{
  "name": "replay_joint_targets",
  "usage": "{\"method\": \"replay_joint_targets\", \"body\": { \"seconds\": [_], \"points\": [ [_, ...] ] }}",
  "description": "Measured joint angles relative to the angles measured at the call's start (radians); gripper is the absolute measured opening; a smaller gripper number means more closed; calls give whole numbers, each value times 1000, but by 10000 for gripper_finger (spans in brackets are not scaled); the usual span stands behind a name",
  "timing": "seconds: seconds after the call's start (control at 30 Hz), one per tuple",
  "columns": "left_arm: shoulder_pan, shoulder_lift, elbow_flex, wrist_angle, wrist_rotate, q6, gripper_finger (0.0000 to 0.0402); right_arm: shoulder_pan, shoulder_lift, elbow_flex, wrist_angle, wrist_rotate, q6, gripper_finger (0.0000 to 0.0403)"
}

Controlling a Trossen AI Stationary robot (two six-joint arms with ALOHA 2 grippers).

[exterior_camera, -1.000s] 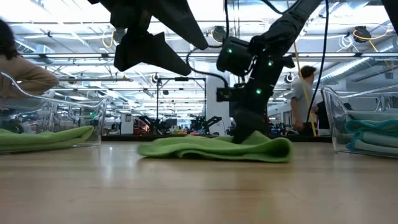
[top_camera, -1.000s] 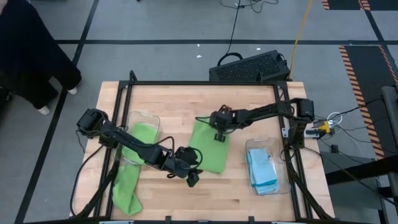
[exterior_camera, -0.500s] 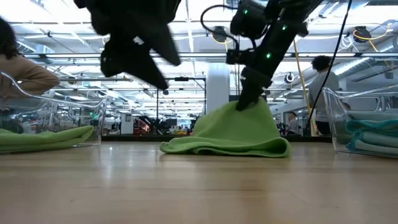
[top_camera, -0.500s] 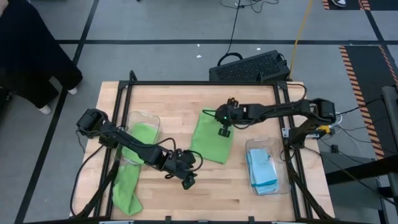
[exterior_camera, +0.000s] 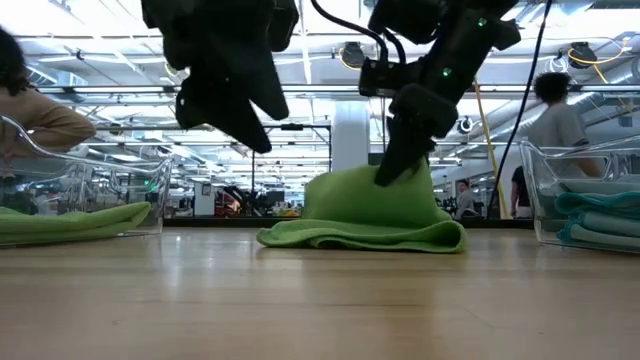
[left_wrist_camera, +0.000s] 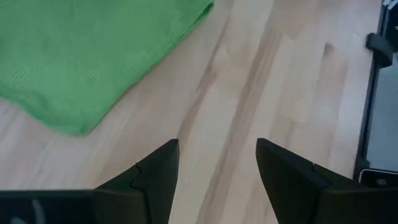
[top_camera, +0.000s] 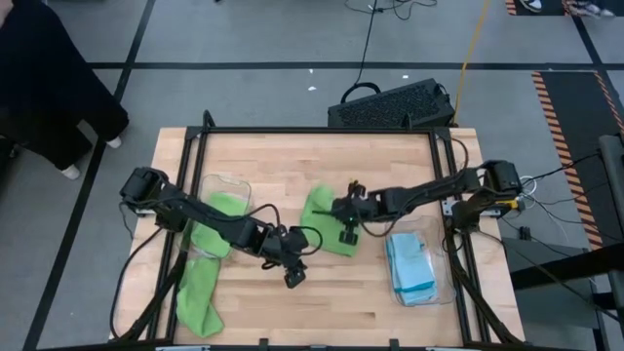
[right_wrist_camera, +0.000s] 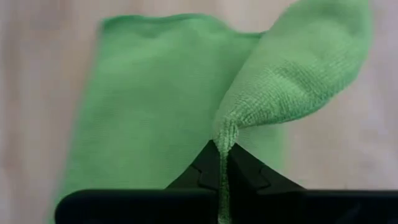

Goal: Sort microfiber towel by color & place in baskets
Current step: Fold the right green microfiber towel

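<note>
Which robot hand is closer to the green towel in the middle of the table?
Right. The right end effector is shut on the green towel, lifting its edge. The left end effector hangs open over bare wood beside it, not touching.

Robotics lab (open hall, ceiling trusses (exterior_camera: pixel 100 60))

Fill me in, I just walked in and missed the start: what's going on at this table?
The robot is sorting cloths by color. The right gripper is shut on a green cloth at mid-table, folding one edge up and over. The left gripper hangs open above bare wood nearby, holding nothing. The left bin holds a green cloth, the right bin blue cloths. Another green cloth lies by the table's front left corner.
</note>
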Motion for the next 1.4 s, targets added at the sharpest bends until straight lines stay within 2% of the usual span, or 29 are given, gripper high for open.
{"method": "replay_joint_targets", "body": {
  "seconds": [0.17,0.57,1.03,1.17,1.4],
  "points": [
    [21,-20,1,1,-3,41,216,67,40,0,66,-86,56,14],
    [72,-53,0,-10,-18,72,216,173,42,0,143,-115,151,19],
    [122,-74,-1,4,-16,90,216,191,42,1,37,-113,2,26],
    [136,-74,-1,19,-20,90,216,191,42,1,34,-168,-6,60],
    [156,-64,0,58,-77,104,216,192,3,1,23,-270,83,165]
  ]
}}
